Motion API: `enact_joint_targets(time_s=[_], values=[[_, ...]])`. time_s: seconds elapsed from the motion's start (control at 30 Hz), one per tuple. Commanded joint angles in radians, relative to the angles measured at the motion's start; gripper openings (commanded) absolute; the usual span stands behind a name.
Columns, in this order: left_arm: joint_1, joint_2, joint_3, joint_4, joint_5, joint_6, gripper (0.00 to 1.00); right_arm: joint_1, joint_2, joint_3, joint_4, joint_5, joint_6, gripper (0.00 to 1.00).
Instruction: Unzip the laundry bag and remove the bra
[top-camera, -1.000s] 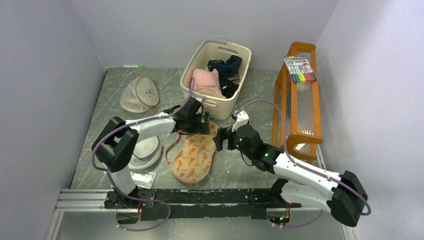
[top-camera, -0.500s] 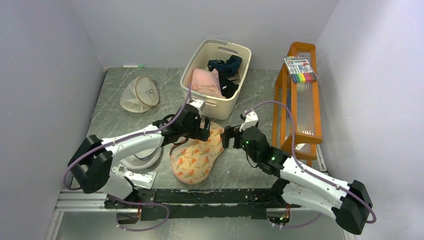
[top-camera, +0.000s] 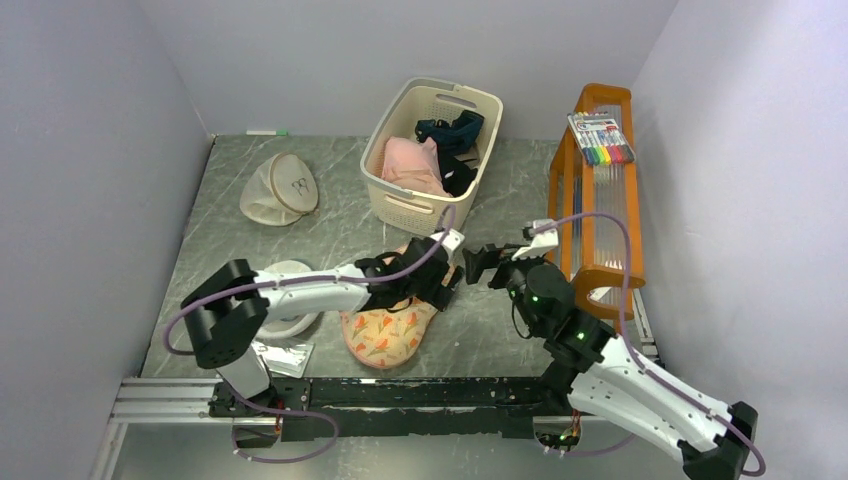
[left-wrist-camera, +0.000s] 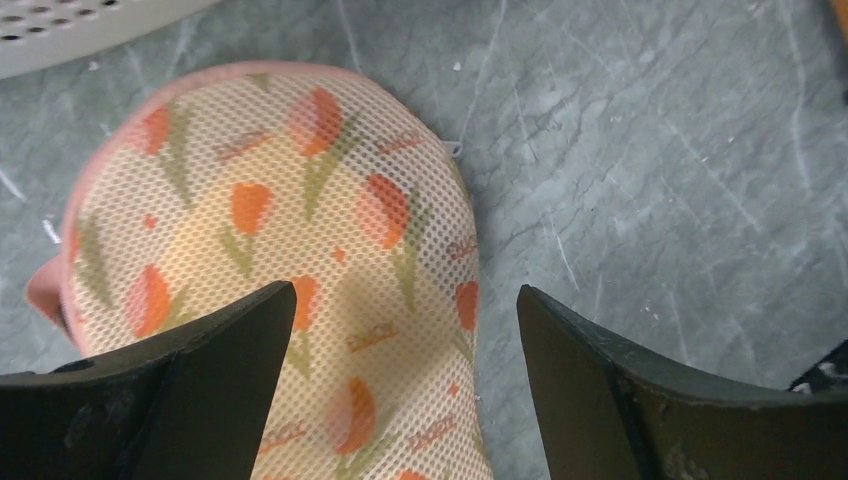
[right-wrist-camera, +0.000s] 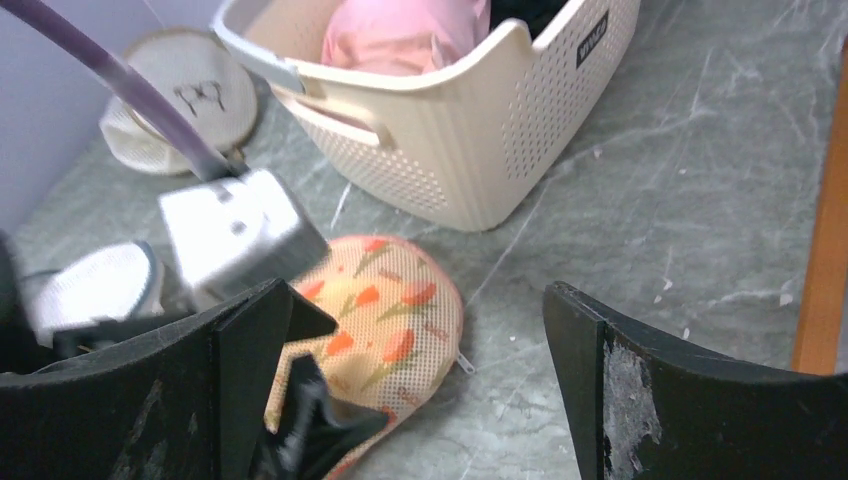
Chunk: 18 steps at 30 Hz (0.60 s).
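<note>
My left gripper (left-wrist-camera: 405, 300) has swung across, the laundry bag (left-wrist-camera: 250, 220) now directly beneath its wide, empty jaws. My right gripper (right-wrist-camera: 418, 295), equally open, has risen. Unzipping hasn't begun.

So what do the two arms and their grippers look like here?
Both the left arm and right arm have white links with bulky black joints, each trailed by a looping purple cable. Small green lights glow on the right arm. The left gripper and right gripper have flat, black, scuffed fingers.
</note>
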Motion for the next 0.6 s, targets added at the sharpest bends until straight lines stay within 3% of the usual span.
enact_joint_targets(time_s=[0.0,0.13,0.3,0.57], values=[[-0.044,0.069,0.038,0.053,-0.068,0.045,0.92,-0.003,-0.099,0.003,0.016,0.040,-0.028,0.98],[-0.049,0.122,0.030,0.085,-0.066,0.029,0.91,-0.003,-0.140,-0.022,0.016,0.032,-0.029,0.98],[-0.059,0.204,0.062,0.007,-0.163,0.002,0.96,-0.003,-0.105,-0.022,0.007,0.029,-0.017,0.98],[-0.058,0.068,-0.067,0.024,-0.242,-0.045,0.68,-0.003,-0.026,-0.027,-0.003,0.026,-0.009,0.98]])
